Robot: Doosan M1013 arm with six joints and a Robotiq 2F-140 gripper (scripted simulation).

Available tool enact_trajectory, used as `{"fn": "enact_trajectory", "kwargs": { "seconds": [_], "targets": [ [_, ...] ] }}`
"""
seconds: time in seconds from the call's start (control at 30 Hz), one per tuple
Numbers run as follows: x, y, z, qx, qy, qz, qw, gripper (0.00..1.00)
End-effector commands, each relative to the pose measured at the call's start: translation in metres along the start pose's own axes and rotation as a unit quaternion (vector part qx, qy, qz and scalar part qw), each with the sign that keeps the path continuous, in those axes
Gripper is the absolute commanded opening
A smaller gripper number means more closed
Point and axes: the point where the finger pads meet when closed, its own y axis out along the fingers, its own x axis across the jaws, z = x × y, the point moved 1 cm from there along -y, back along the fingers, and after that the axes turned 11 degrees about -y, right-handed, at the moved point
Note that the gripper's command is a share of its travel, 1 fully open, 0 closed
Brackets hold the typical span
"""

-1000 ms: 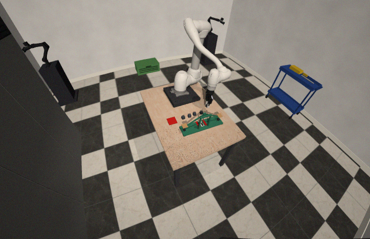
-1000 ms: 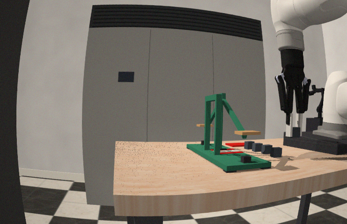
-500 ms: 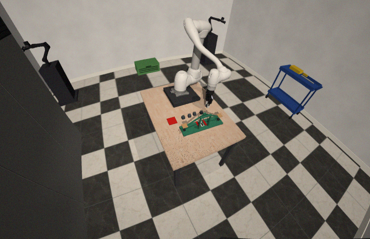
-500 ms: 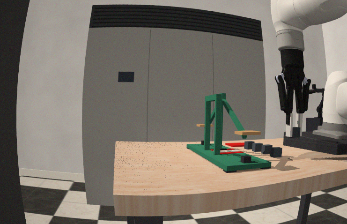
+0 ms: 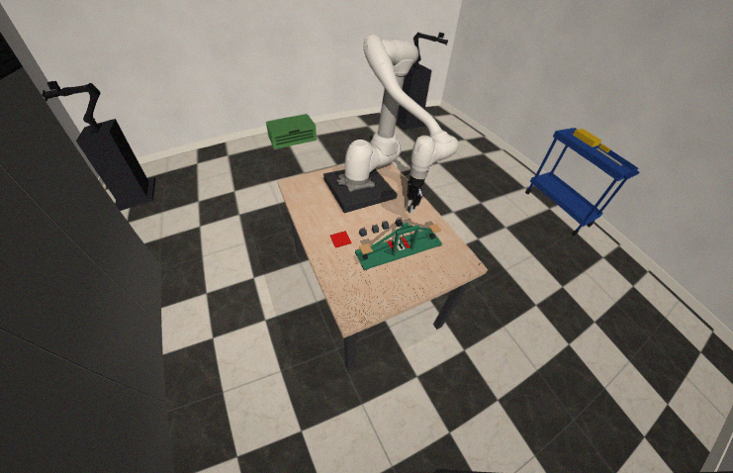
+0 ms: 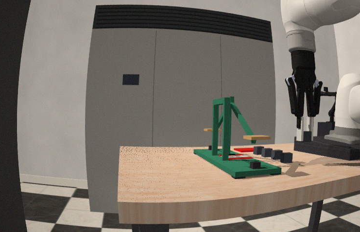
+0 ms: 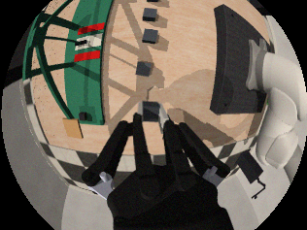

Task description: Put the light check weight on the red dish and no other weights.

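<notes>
My gripper [image 5: 412, 208] [image 6: 305, 134] [image 7: 150, 109] is shut on a dark grey check weight [image 6: 307, 136] [image 7: 151, 112], held above the table beyond the row's right end. Several like weights stand in a spaced row on the table, among them one at the dish end [image 5: 362, 232] [image 6: 258, 150] and one nearest the gripper [image 5: 399, 222] [image 6: 286, 157] [image 7: 144, 69]. The red dish [image 5: 340, 238] [image 6: 241, 149] lies flat left of the row. Both pans of the green rocker balance [image 5: 378, 262] [image 6: 240, 167] [image 7: 92, 106] are empty; its pointer [image 7: 82, 43] is over the white field.
The balance's wooden pans, one near the dish [image 5: 366, 248] and one at the other end [image 5: 435, 227] [image 6: 256, 137] [image 7: 73, 128], stand raised above black blocks on its base. The black arm base plate [image 5: 350, 202] [image 7: 233, 67] is behind the row.
</notes>
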Motion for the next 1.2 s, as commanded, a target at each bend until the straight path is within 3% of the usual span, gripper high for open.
{"fn": "enact_trajectory", "kwargs": {
  "seconds": [0.0, 0.17, 0.57, 0.93, 0.97, 1.03, 1.07, 1.1, 1.17],
  "targets": [
    [-0.003, -0.008, -0.001, 0.002, -0.004, 0.001, 1.000, 0.24],
    [-0.005, -0.019, -0.007, 0.002, -0.004, 0.001, 1.000, 0.24],
    [-0.015, -0.079, -0.042, 0.002, -0.004, 0.001, 1.000, 0.24],
    [-0.019, -0.091, -0.049, 0.002, -0.004, 0.001, 1.000, 0.24],
    [-0.030, -0.092, -0.048, 0.002, -0.004, 0.001, 1.000, 0.24],
    [-0.083, -0.095, -0.041, 0.002, -0.004, 0.001, 1.000, 0.24],
    [-0.083, -0.095, -0.041, 0.002, -0.004, 0.001, 1.000, 0.24],
    [-0.115, -0.095, -0.035, 0.002, -0.004, 0.001, 1.000, 0.24],
    [-0.118, -0.095, -0.034, 0.002, -0.004, 0.001, 1.000, 0.24]
  ]
}}
